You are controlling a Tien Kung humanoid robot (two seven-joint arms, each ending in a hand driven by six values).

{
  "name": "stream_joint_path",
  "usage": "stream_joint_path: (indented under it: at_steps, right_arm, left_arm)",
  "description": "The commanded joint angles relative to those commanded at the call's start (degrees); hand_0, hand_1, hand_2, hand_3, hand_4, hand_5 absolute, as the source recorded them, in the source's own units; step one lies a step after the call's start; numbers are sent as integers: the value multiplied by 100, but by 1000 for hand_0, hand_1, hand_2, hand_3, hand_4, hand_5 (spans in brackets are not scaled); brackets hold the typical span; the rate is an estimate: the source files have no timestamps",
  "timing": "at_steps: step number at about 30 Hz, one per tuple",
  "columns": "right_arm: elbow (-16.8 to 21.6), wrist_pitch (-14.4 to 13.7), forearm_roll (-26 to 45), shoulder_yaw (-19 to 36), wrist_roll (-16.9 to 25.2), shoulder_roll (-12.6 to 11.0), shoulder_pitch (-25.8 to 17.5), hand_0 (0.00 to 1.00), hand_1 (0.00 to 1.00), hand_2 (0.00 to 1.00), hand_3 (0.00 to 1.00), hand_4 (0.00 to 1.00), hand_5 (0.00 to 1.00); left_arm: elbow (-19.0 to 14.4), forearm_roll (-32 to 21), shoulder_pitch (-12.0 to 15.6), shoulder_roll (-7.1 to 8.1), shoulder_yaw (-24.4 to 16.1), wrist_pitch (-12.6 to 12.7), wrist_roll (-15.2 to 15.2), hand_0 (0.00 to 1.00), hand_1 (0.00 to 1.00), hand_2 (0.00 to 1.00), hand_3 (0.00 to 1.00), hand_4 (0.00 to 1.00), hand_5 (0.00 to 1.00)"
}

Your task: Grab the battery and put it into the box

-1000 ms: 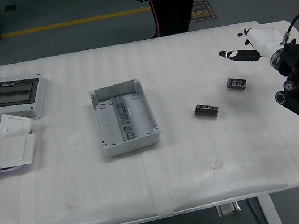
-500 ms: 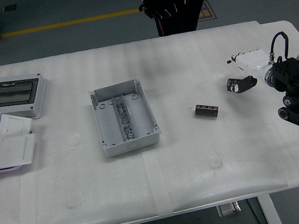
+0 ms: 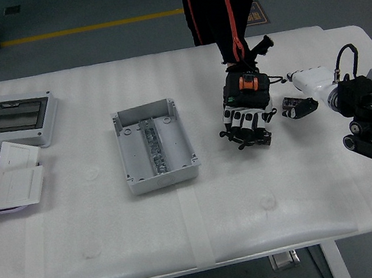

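Since a moment before, a person's gloved hand (image 3: pixel 246 116) had come down from the far side onto the white table (image 3: pixel 258 227), covering the spot where one battery had been lying, so that battery was hidden. Over at the right, the robot's right hand (image 3: pixel 300 106) had its fingers closed around the other battery (image 3: pixel 295 108), low over the table. Well to the left sat the open grey box (image 3: pixel 154 145). Past it lay a cover with a dark window (image 3: pixel 9 123) and white socket plates (image 3: pixel 4 181).
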Motion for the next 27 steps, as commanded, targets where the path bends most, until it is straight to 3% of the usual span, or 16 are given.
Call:
stream_joint_path:
  at_steps: [26, 27]
  right_arm:
    - [-224, -150, 460, -353, 110, 197, 61, 755, 726, 717, 806, 754, 479]
    - [-231, -150, 459, -366, 109, 200, 64, 710, 664, 677, 768, 714, 466]
  left_arm:
    - [-8, 48, -43, 18, -43, -14, 3, 435, 611, 556, 383, 475, 357]
    - [-9, 42, -42, 20, -36, -14, 1, 435, 611, 556, 382, 475, 359]
